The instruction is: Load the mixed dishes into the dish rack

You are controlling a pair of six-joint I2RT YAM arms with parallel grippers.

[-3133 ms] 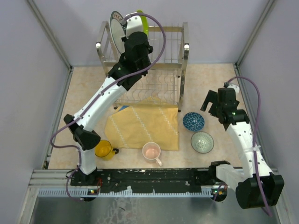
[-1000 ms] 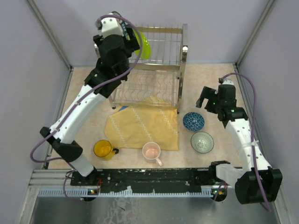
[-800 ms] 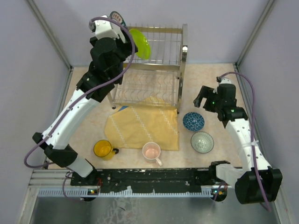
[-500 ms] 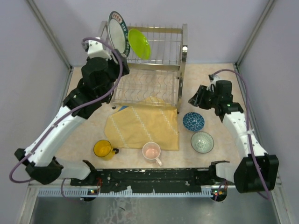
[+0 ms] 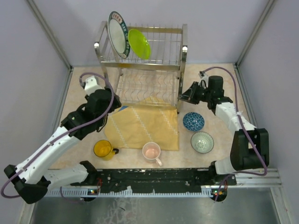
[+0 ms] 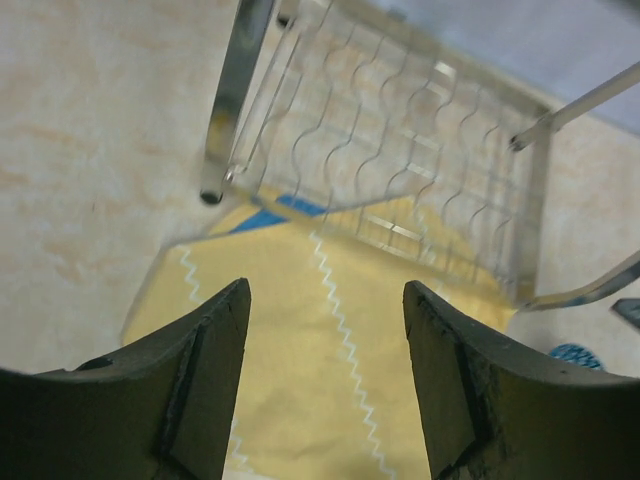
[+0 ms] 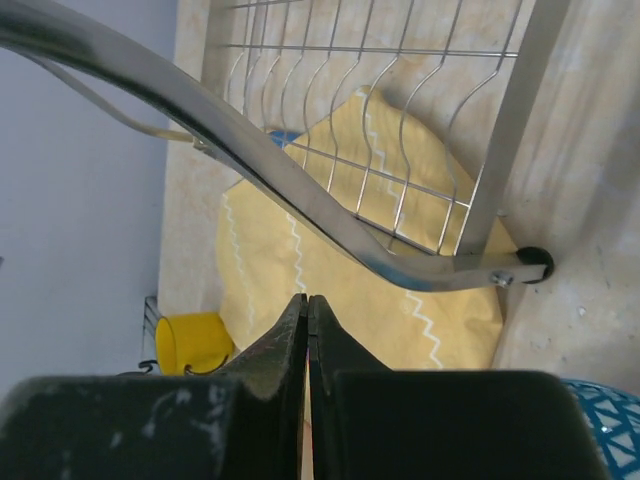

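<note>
A: The left gripper (image 6: 325, 335): how do its fingers stand?

B: Spread wide with nothing between them, over the yellow patterned cloth (image 6: 330, 380). The dish rack (image 6: 232, 95) is just ahead of it.

A: And the right gripper (image 7: 307, 308)?

B: Its fingers are pressed together on nothing, low beside the rack's near right post.

A: Where do the dishes lie, nearest first?

B: The yellow mug (image 5: 102, 149) stands upright off the cloth's near left corner, handle pointing right. The pale pink mug (image 5: 151, 150) stands on the cloth's near edge, handle toward the near right. The grey-green bowl (image 5: 202, 142) sits mouth up on the table to the right. Just beyond it is the blue patterned bowl (image 5: 193, 121), also mouth up.

A: And the rack itself?

B: Its long axis runs left to right, and the cloth's far edge lies under it. On the upper tier's left end, the white plate with dark patterned rim (image 5: 117, 33) stands on edge. The lime-green plate (image 5: 139, 44) stands on edge just to its right. Whether the two touch cannot be told.
</note>
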